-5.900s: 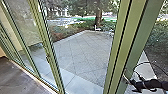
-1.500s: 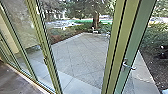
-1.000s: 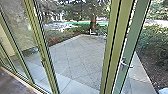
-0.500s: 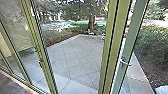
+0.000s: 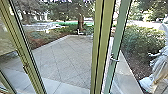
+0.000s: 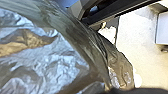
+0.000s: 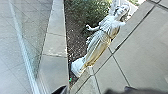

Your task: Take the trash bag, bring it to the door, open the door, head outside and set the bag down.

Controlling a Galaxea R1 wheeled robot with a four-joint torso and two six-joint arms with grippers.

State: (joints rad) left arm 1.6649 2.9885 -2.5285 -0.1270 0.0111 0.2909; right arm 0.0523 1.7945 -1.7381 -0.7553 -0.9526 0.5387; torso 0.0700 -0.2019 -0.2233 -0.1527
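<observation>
The grey, see-through trash bag (image 6: 50,60) looms large in the left wrist view, its plastic creased and shiny. Folds of it run together at my left gripper (image 6: 112,88), which is shut on the bag. In the head view the glass door's green edge post (image 5: 118,42) stands right of the thick frame, with a bright gap between them. A metal handle (image 5: 114,59) sits on that post. Dark parts of my right gripper (image 7: 125,90) show in the right wrist view, with door glass (image 7: 27,47) to one side and nothing seen in its hold.
Outside lies a paved patio (image 5: 65,58) with a pale border strip and a planting bed with bushes (image 5: 140,40). A white statue (image 5: 161,60) stands at the right, seen also in the right wrist view as a draped statue (image 7: 100,45). Green window posts (image 5: 22,57) cross the left side.
The head camera has turned rightward, bringing the statue into view. The dark arm that was at the door handle earliest has left it, and the gap between frame and door post is now visible.
</observation>
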